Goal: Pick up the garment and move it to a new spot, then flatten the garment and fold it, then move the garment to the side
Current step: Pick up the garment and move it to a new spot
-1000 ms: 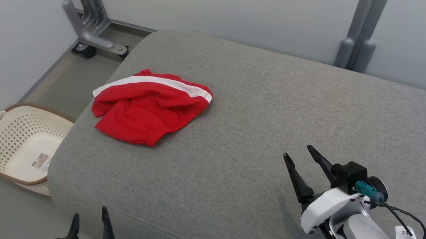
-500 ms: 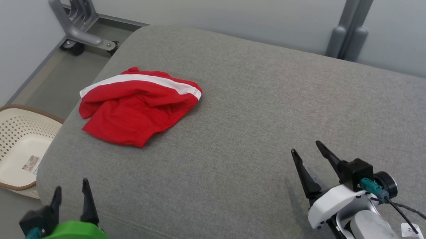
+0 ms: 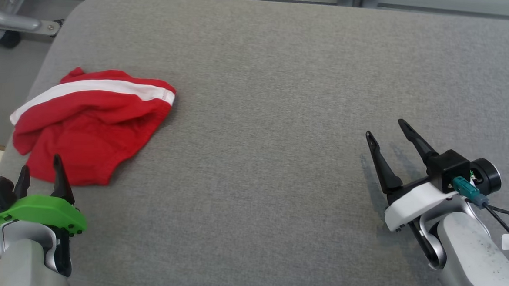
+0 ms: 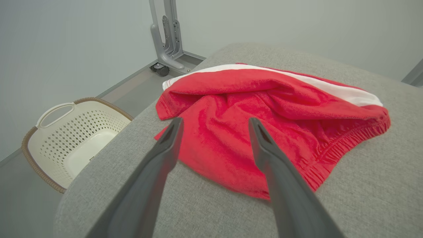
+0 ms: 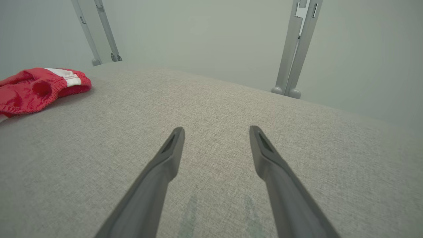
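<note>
The garment is a pair of red shorts with a white side stripe, lying crumpled at the left of the grey cushion. My left gripper hovers open at the garment's near edge, with nothing between its fingers. In the left wrist view the garment lies just beyond the spread fingertips. My right gripper stands open above bare cushion at the lower right, far from the cloth. In the right wrist view the garment shows at the far left.
A cream perforated laundry basket stands on the floor beside the cushion's left end. A grey wheeled metal frame leg stands behind the cushion near the pale wall. Grey posts rise at the back.
The head camera has tilted down and turned, shifting the whole picture. My left gripper has come forward to the garment's near edge. The right gripper has also moved; the garment lies still.
</note>
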You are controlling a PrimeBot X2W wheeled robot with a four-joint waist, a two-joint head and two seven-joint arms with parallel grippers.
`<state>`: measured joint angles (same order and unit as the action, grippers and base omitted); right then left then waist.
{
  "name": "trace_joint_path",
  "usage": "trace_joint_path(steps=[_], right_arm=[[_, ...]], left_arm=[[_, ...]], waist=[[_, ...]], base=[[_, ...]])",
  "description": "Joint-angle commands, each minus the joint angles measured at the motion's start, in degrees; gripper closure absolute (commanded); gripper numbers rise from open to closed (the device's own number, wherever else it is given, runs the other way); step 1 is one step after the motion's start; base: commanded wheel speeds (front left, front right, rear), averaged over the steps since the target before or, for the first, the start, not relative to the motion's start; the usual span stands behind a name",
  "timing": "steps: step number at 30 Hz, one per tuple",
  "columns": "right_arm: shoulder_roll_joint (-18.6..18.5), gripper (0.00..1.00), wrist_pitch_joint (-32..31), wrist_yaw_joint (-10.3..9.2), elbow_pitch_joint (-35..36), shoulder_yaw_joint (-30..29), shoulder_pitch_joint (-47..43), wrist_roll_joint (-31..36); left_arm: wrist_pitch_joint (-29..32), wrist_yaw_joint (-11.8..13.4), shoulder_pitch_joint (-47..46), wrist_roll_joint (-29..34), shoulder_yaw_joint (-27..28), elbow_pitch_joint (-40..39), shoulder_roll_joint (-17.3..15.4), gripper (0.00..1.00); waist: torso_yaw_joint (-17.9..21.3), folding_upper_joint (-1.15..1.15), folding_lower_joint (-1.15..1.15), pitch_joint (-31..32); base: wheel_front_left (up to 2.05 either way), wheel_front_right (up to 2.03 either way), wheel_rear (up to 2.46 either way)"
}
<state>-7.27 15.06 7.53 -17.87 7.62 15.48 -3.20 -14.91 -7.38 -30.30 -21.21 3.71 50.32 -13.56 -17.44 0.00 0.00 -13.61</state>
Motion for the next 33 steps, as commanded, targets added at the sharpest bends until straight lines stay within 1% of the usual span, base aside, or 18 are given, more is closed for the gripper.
trace_joint_path(steps=[1,3,5,9,10,11,12,17,20,24,27,33], right_arm=[[-0.3,0.0,0.1,-0.09,0.7,-0.8,0.9,0.4],[-0.4,0.0,0.1,-0.09,1.0,-1.7,1.2,0.7],[-0.4,0.0,0.1,-0.09,1.3,-2.5,1.5,0.9],[0.0,0.0,0.1,-0.09,1.6,-3.5,1.4,0.9],[0.1,0.0,0.1,-0.09,1.6,-3.6,1.4,0.9],[0.2,0.0,0.1,-0.09,1.6,-3.9,1.3,0.8],[0.3,0.0,0.1,-0.09,1.5,-4.1,1.3,0.7],[1.0,0.0,0.1,-0.09,1.4,-4.7,0.8,0.5],[1.6,0.0,0.1,-0.09,1.2,-5.4,0.2,0.1],[2.5,0.0,0.1,-0.09,0.9,-4.9,0.0,-0.8],[3.3,0.0,0.1,-0.09,0.6,-4.2,0.0,-1.6],[4.0,0.0,0.1,-0.09,0.3,-3.3,-0.7,-2.7]], left_arm=[[0.2,-0.1,-2.1,-1.3,-0.7,2.1,-1.3,0.0],[1.1,-0.1,-3.4,-2.9,-0.8,5.5,-2.1,0.0],[1.9,-0.1,-4.6,-4.7,-0.5,8.6,-2.2,0.0],[2.2,-0.1,-6.0,-6.4,-0.5,13.1,-2.7,0.0],[2.2,-0.1,-6.0,-6.7,-0.3,14.2,-2.7,0.51],[2.5,-0.1,-6.1,-6.8,-0.6,15.2,-2.5,0.78],[2.5,-0.2,-6.1,-7.3,-0.6,16.0,-2.3,1.0],[2.1,-0.3,-5.9,-7.4,-2.1,17.5,-1.4,1.0],[0.9,-0.4,-5.7,-7.2,-4.1,15.3,0.2,1.0],[0.0,-0.3,-4.1,-7.3,-7.5,10.5,0.1,1.0],[-0.1,-0.2,-2.8,-7.3,-11.1,5.5,1.2,1.0],[-0.2,-0.2,-0.1,-8.5,-20.5,-3.8,3.3,1.0]], waist=[[6.4,0.0,0.0,-6.0],[7.6,0.0,0.0,-6.9],[8.8,0.0,0.0,-7.7],[10.7,0.0,0.0,-8.6],[11.1,0.0,0.0,-8.6],[11.5,0.0,0.0,-8.6],[11.8,0.0,0.0,-8.6],[12.5,0.0,0.0,-7.9],[12.4,0.0,0.0,-6.7],[12.8,0.0,0.0,-4.8],[13.6,0.0,0.0,-3.4],[17.2,0.0,0.0,-1.3]], base=[[0.0,0.0,0.0],[0.0,0.0,0.0],[0.0,0.0,0.0],[0.0,0.0,0.0],[0.0,0.0,0.0],[0.0,0.0,0.0],[0.0,0.0,0.0],[0.0,0.0,0.0],[0.0,0.0,0.0],[0.0,0.0,0.0],[0.0,0.0,0.0],[0.0,0.0,0.0]])
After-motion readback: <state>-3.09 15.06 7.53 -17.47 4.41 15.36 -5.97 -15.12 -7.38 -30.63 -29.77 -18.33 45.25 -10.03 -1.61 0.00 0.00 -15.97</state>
